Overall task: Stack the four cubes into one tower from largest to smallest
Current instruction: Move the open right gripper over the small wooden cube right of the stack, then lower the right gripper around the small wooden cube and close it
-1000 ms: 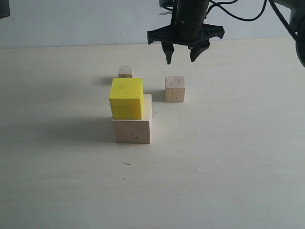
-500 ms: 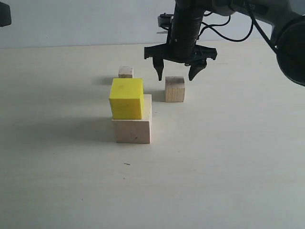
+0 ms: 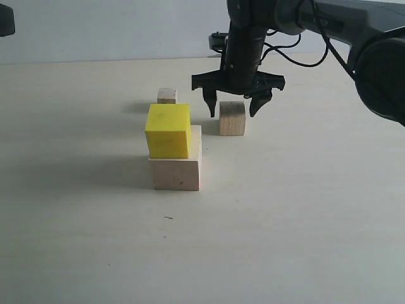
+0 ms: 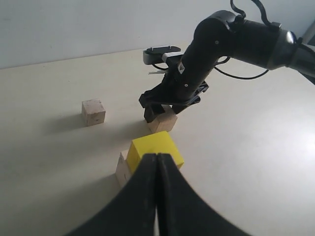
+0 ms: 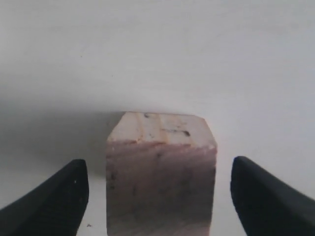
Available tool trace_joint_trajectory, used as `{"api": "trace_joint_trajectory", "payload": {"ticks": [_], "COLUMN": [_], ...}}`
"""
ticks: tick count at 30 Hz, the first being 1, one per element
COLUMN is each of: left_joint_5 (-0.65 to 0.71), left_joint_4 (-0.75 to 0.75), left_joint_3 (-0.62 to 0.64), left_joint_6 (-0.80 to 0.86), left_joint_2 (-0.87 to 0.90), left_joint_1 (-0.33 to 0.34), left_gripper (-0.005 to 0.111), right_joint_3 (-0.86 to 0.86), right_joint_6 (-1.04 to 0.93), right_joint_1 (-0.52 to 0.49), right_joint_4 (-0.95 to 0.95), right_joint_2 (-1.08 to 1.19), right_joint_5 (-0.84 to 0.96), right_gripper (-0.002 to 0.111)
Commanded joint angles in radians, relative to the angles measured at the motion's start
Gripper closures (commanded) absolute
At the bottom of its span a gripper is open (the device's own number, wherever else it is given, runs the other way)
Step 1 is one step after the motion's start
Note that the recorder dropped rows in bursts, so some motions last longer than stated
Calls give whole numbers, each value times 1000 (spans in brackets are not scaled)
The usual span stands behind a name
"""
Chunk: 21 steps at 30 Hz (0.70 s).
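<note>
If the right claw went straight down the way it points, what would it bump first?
Likely the table. The right gripper is open, one finger on each side of the small wooden cube, so the cube should slip between them. Depth is unclear, so a finger might clip the cube instead.

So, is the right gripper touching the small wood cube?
Apart. Right wrist view: the right gripper straddles the small wood cube, table visible both sides.

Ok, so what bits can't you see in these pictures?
- Large wood cube: most of its top is hidden under the yellow cube in the exterior view. The left wrist view shows only a sliver beside the left hand.
- Small wood cube: the picture's edge cuts off its bottom in the right wrist view. The right hand covers part of it in the left wrist view.
</note>
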Motion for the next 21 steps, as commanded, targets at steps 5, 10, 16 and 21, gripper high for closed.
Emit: {"api": "trace_joint_trajectory", "payload": {"ticks": [5,10,16,21], "left_joint_5": [1,9,21,26], "left_joint_4": [6,5,5,5], "left_joint_3": [1,1,1,1], "left_joint_6": [0,0,0,0], "left_joint_2": [-4,-4,-4,-4], "left_joint_1": [1,1,1,1], "left_gripper": [107,107,107,107], "right_joint_3": [-13,-13,-13,-14], "right_joint_6": [-21,-37,-37,-44], "right_joint_1": [-3,-3,-3,-3], "right_joint_4": [-2,-2,-25,-30], "right_joint_2": [2,3,5,41], "right_joint_5": [-47,-45,-31,8], "right_gripper": [44,50,50,50]}}
